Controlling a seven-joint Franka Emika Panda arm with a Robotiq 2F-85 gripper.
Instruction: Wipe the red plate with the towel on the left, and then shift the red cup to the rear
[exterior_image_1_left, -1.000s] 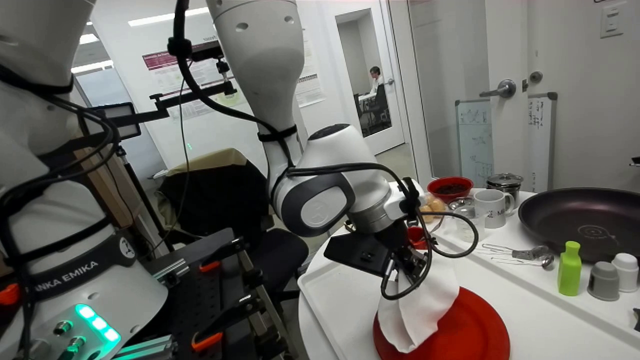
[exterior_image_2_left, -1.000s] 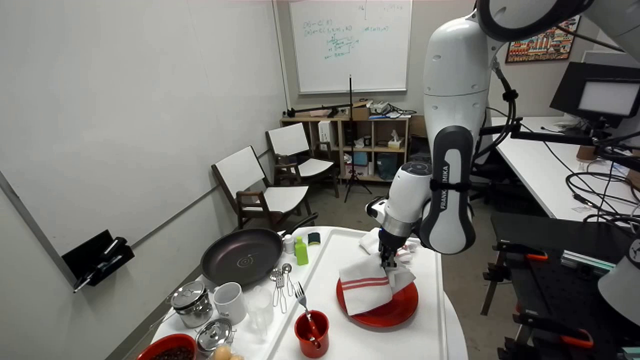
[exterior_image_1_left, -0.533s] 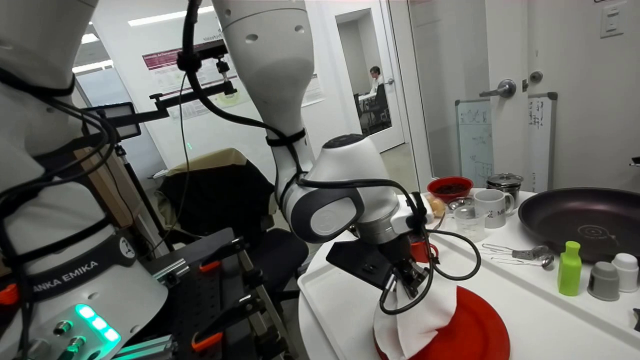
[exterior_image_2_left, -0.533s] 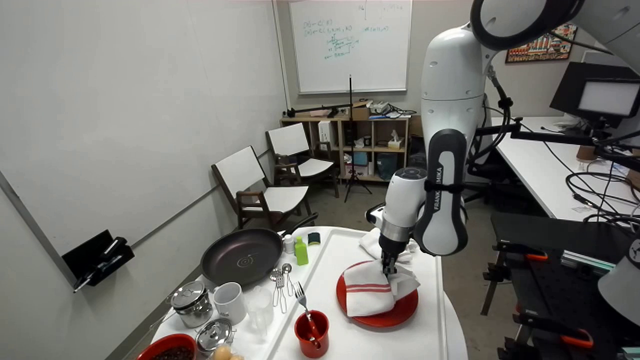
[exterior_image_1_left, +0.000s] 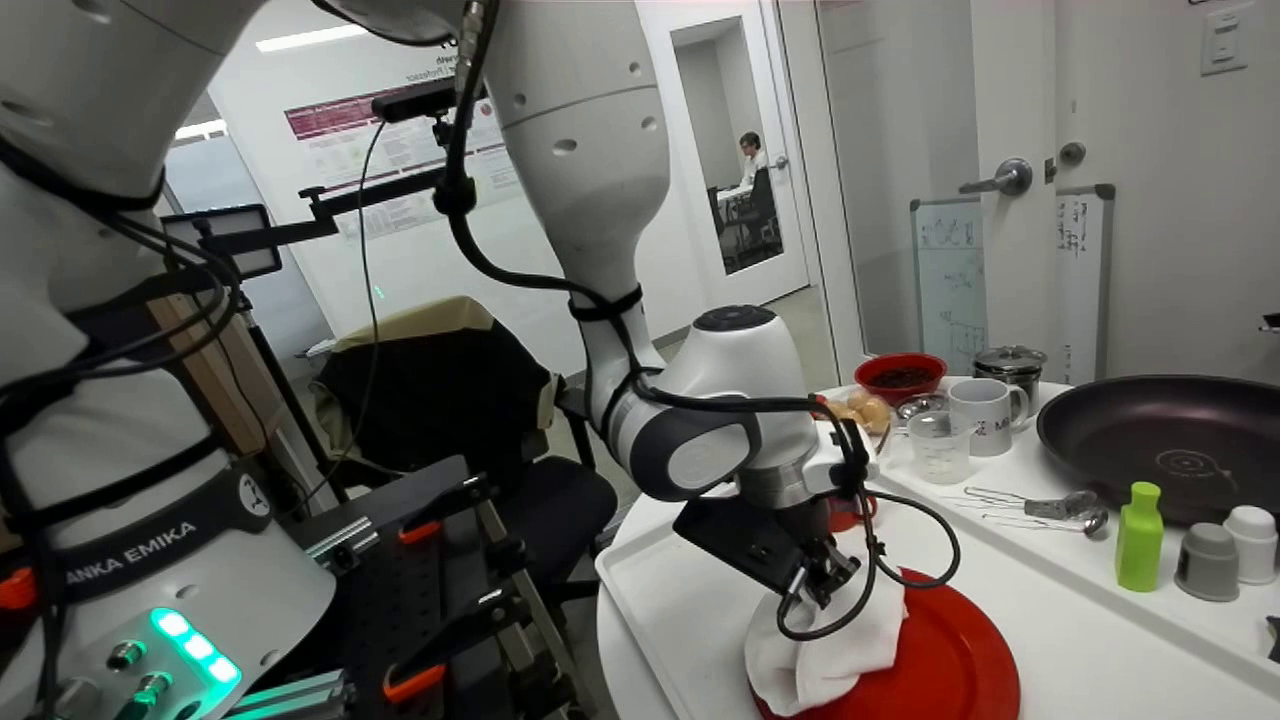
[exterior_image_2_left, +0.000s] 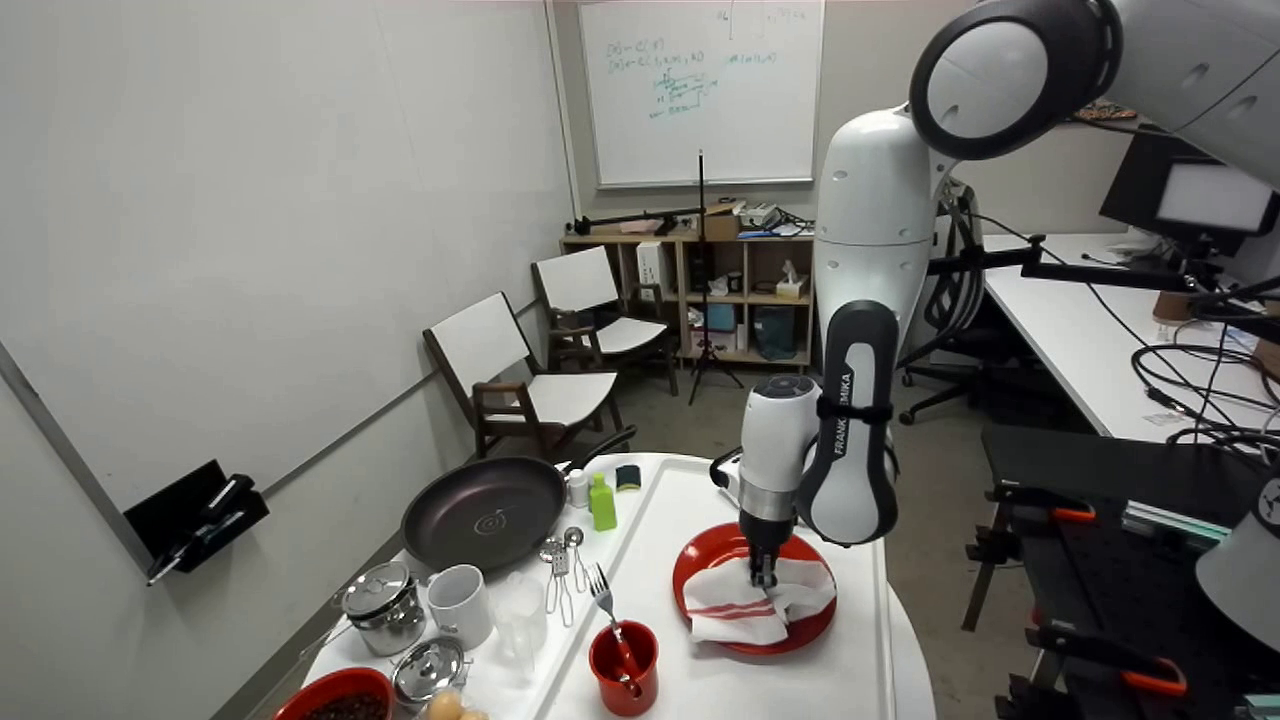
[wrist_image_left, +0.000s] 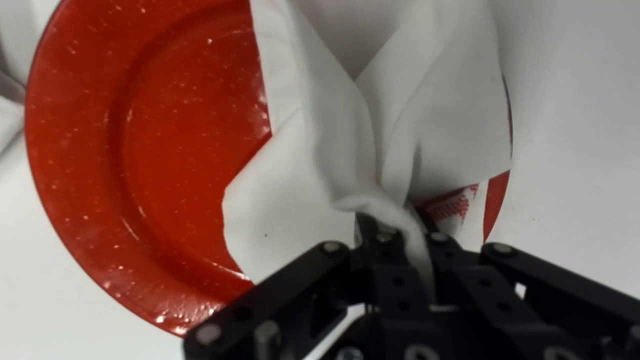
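Holding white dish towel (wrist_image_left: 340, 150) in end effector (wrist_image_left: 406, 232), pinched at a gathered fold; draped across red plate (wrist_image_left: 170, 135), right of and farther off than red mug (exterior_image_2_left: 624, 682) in an exterior view. Probably light, limp, not very slippery, hard to damage; best gripped by a thick bunched fold near the middle. Looks creased, red-striped, leaving part of red plate bare.

The white table (exterior_image_2_left: 912, 680), curved at its edge, carries a broad white tray (exterior_image_2_left: 800, 690) — and, near the tray's rim, a green bottle (exterior_image_2_left: 602, 506), a sponge (exterior_image_2_left: 627, 478) and metal utensils (exterior_image_2_left: 560, 566). It also bears a dark frying pan (exterior_image_2_left: 480, 515), a white mug (exterior_image_2_left: 460, 608), a lidded steel pot (exterior_image_2_left: 388, 615) and a red bowl (exterior_image_1_left: 903, 391).
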